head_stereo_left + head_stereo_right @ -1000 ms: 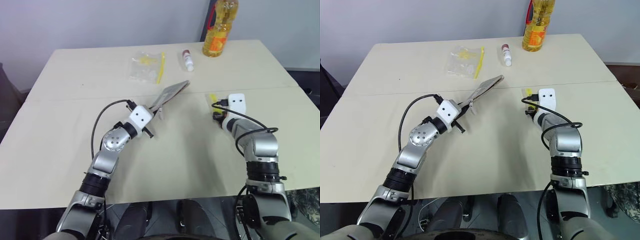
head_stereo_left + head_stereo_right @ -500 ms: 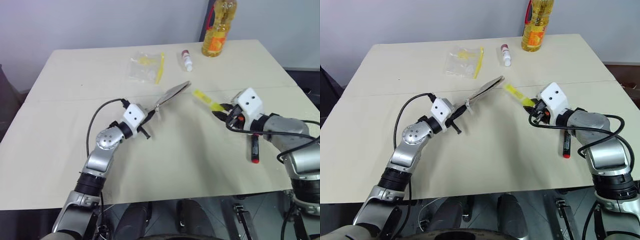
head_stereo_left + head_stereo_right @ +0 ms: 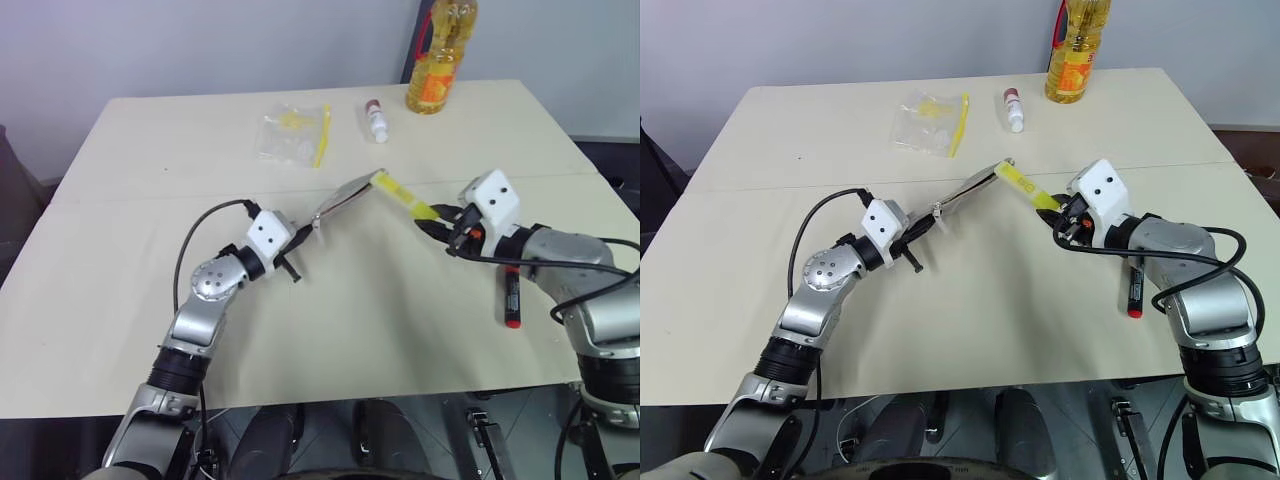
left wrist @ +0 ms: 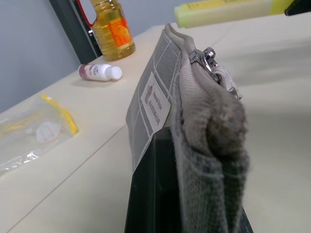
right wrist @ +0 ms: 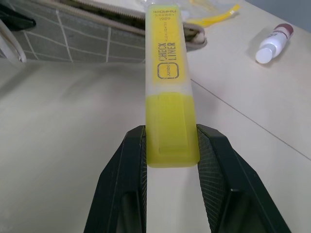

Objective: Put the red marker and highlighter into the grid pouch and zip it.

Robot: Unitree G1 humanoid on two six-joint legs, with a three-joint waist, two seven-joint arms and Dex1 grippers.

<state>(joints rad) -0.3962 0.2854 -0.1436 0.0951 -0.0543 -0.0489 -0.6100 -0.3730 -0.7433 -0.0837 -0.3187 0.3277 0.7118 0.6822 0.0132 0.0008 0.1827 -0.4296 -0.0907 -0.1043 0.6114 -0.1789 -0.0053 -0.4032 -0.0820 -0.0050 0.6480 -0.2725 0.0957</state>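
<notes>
Right gripper (image 3: 1060, 222) fingers clamp the highlighter (image 3: 1025, 188), tip at the grid pouch (image 3: 970, 187) mouth, which the left gripper (image 3: 918, 232) pinches up. I'd slide it straight in (red marker (image 3: 1133, 294) waits on the table (image 3: 990, 320)).

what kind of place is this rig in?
Probably a lab or test room: a bare beige table against a plain grey wall, with unrelated props laid out, an oil bottle, a small bottle, a plastic bag.
</notes>
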